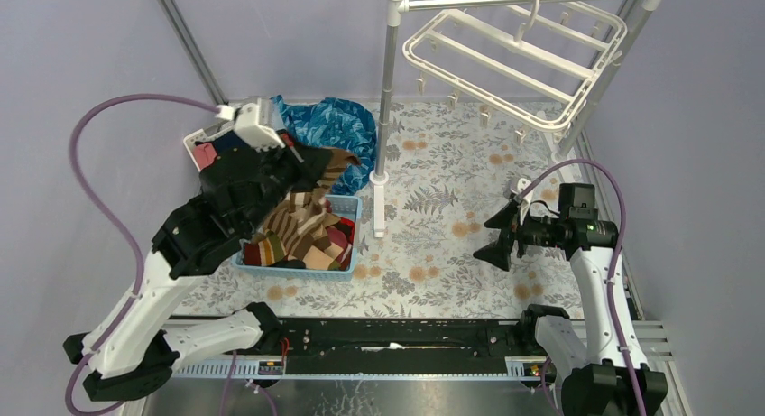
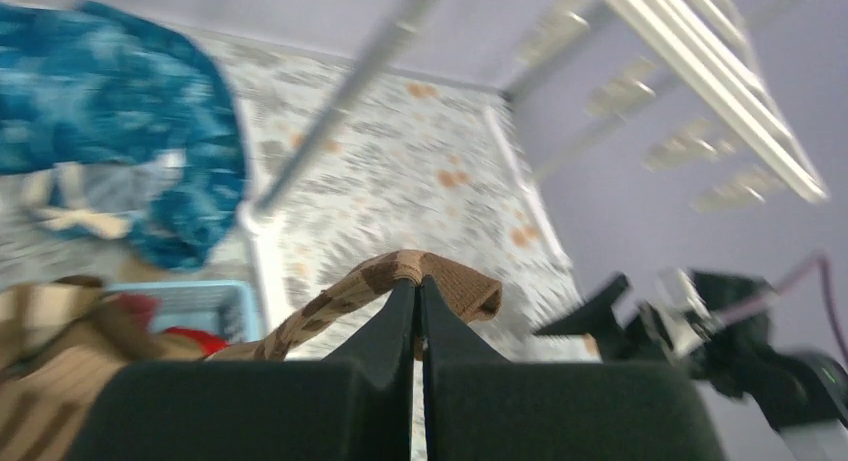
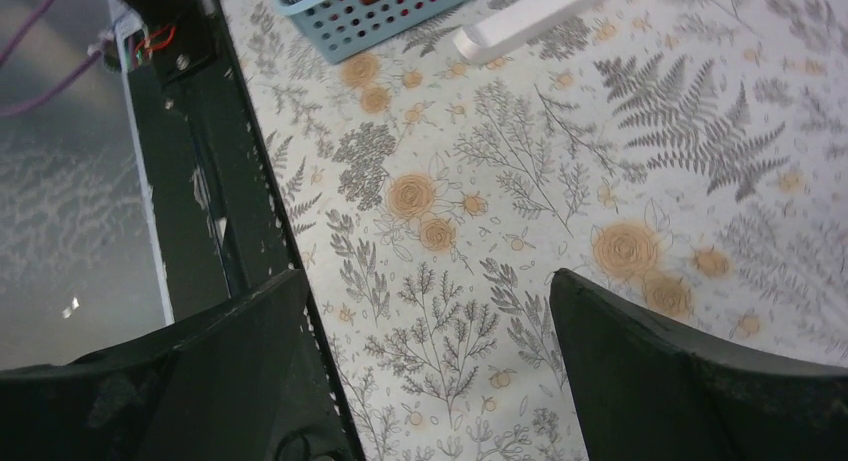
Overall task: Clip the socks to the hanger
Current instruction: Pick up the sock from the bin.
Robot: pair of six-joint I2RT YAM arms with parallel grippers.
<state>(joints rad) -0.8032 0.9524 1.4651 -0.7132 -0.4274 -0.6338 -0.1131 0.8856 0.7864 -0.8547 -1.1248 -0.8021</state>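
Plain lavender walls (image 1: 298,28) around a fern-printed tabletop (image 1: 433,172)

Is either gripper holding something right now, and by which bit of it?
The left gripper is shut on a brown patterned sock, pinching it at a fold near one end. The right gripper is open and holds nothing.

The left arm (image 1: 216,217) covers the left side of the blue basket (image 1: 354,225) and some of the socks (image 1: 302,240) in it. Far to the right of the basket, the hanger (image 1: 483,85) is cut off by the top edge. In the left wrist view its clips (image 2: 690,153) are blurry. In the right wrist view only a corner of the basket (image 3: 380,16) shows.
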